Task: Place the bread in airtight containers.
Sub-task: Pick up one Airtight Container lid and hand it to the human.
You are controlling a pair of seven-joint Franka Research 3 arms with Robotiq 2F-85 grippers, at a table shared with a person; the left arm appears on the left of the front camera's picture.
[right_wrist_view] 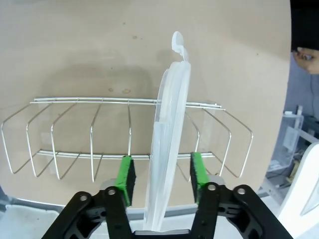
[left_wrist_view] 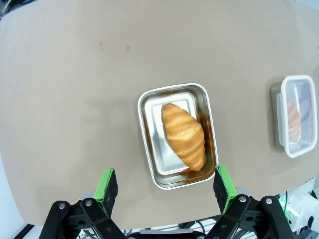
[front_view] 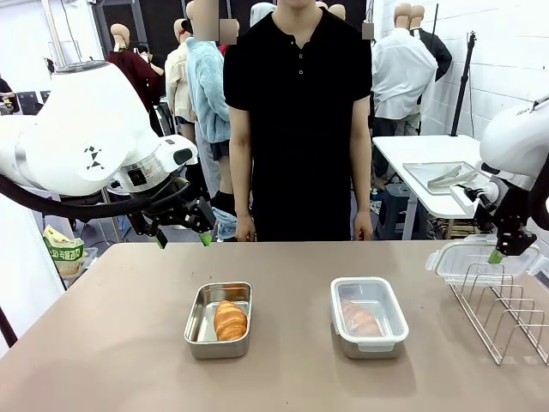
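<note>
Both rolls already lie in tins on the worktop [front_view: 103, 343], so what remains is sealing one of them. The first roll [front_view: 360, 319] sits in the closed tin [front_view: 371, 345] toward the robot's right, with the fitted lid [front_view: 388, 300] on top; that half looks finished. The second roll [front_view: 230, 320] lies diagonally in the open tin [front_view: 194, 333] just to the left of it, uncovered.

The cover it needs is, I judge, the spare lid [right_wrist_view: 172, 109], which stands on edge in the wire rack [right_wrist_view: 65, 134] at the worktop's right end. The right gripper [right_wrist_view: 162, 167] straddles that spare lid from above, with a green pad on each side and a sliver of gap showing, so it is not clamped on it yet. The left gripper [front_view: 183, 239] hovers released over the far left of the worktop, holding nothing.

Left to do: grasp the spare lid, carry it across and snap it onto the open tin.
</note>
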